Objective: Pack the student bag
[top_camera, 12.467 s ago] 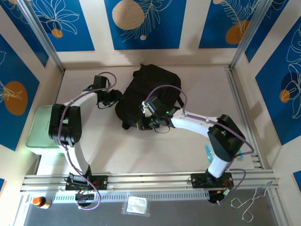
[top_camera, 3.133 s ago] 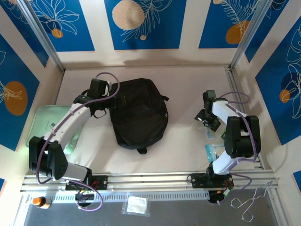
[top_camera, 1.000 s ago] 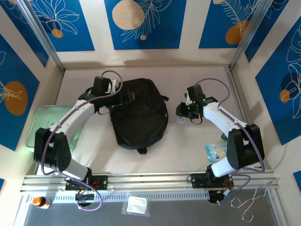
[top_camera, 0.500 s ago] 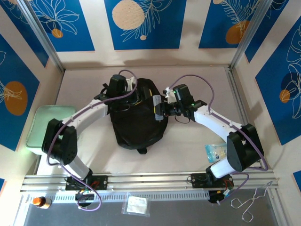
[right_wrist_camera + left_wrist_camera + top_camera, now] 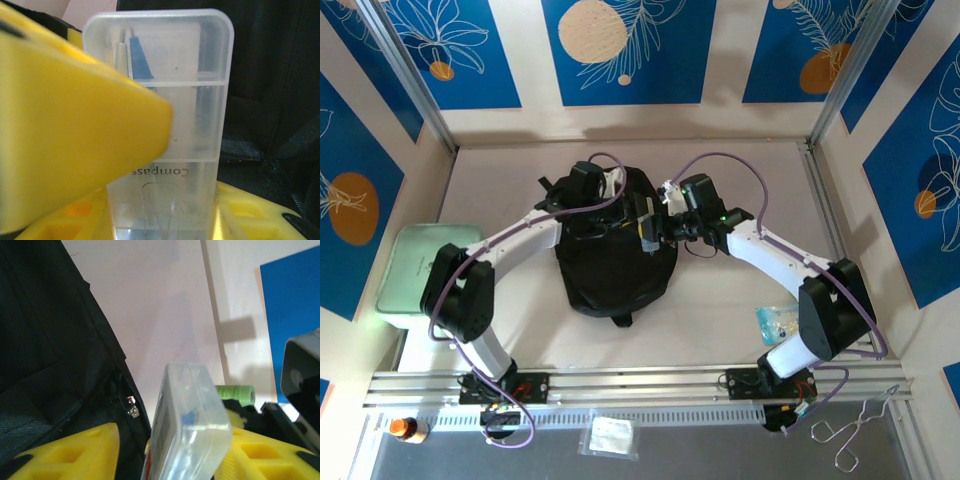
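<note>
The student bag (image 5: 615, 265) is a large black backpack lying flat mid-table. My right gripper (image 5: 655, 225) is shut on a clear plastic compass case (image 5: 645, 222) and holds it over the bag's upper part. In the right wrist view the case (image 5: 200, 100) stands between the yellow fingers (image 5: 75, 125), with black fabric (image 5: 275, 75) behind it. My left gripper (image 5: 603, 212) hovers at the bag's top, just left of the case. Its jaws (image 5: 165, 455) are partly closed but apart. The bag's zipper edge (image 5: 132, 410) and the case (image 5: 187, 425) lie between them.
A pale green tray (image 5: 410, 265) sits at the table's left edge. A small clear packet (image 5: 775, 322) lies near the right arm's base. Walls enclose the table at back and on both sides. Metal tongs (image 5: 855, 430) and an orange-capped bottle (image 5: 405, 430) rest in front of the rail.
My right gripper carried the case leftward from the bag's right side to over the bag. The left gripper moved right along the bag's top, and its jaws narrowed.
</note>
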Controlling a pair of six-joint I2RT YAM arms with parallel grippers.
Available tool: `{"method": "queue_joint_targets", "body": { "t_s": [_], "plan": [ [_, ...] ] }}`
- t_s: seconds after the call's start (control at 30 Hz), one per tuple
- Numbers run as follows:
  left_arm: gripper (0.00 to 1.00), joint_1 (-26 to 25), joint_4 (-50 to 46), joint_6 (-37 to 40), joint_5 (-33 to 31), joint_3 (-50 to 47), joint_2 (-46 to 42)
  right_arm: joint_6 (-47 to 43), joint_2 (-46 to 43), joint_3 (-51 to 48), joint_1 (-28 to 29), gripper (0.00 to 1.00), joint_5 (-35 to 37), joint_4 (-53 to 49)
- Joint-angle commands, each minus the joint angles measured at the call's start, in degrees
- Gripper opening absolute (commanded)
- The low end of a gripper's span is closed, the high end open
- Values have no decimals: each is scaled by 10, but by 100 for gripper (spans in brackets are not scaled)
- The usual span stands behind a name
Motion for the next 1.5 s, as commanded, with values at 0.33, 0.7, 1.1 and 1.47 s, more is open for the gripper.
{"method": "queue_joint_targets", "body": {
  "t_s": [0.33, 0.7, 1.1, 1.47],
  "plan": [
    [15, 14, -4, 1, -15, 23, -4, 28, -1, 25, -6, 52, -31, -21],
    [12, 76, 210, -154, 29, -85, -47, 303, -17, -64, -45, 87, -158, 244],
    [12, 104, 375, -231, 47, -135, -69, 433, 42, -66, -49, 84, -201, 378],
    [12, 123, 380, -234, 51, -150, -84, 419, 49, -67, -57, 81, -178, 343]
  ]
}}
